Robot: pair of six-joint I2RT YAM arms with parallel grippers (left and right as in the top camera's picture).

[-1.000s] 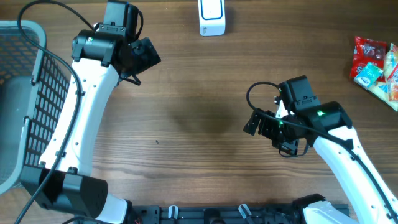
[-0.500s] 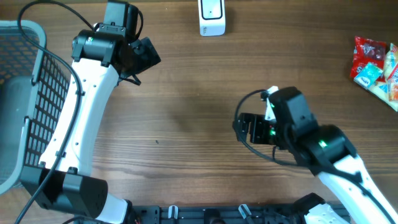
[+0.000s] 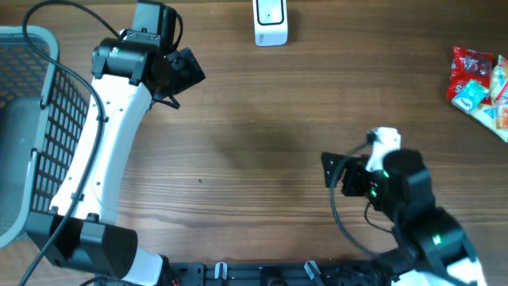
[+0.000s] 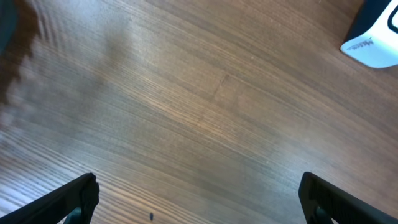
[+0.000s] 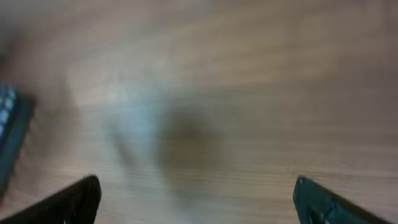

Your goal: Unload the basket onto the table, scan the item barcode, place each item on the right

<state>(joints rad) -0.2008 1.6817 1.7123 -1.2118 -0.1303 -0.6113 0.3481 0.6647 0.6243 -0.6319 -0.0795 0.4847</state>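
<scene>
The red packet (image 3: 470, 65) lies at 2 o'clock on the table (image 3: 254, 151) in the overhead view, close to the picture's right edge. A blue packet (image 3: 470, 94) overlaps its lower side, and a pale packet (image 3: 500, 99) touching both is cut off by the edge. No barcode can be made out on any of them. Nothing grips or touches the packets.

The scanner (image 3: 271, 22), a white upright block, stands at 12 o'clock, well apart from the packets. One white corner of it also shows at 2 o'clock in the left wrist view.

The right gripper (image 3: 329, 170) hovers over bare wood at 4 o'clock and points toward 9 o'clock. It is well apart from the packets, which sit up toward 2 o'clock from it. Its own camera view is blurred, but the two fingers sit in the bottom corners with only tabletop between them. The jaws are spread wide and hold nothing. A dark shape at 9 o'clock in that view is too smeared to name.

The left gripper (image 3: 193, 73) is at 10 o'clock and points toward 3 o'clock. The scanner is the nearest thing to it, up toward 1 o'clock. In the left wrist view its fingertips stand far apart at the lower corners over plain wood grain, so it is spread wide too and carries nothing.

A grey wire basket (image 3: 36, 119) takes up the 9 o'clock edge of the table, just beside the left arm's white link.
</scene>
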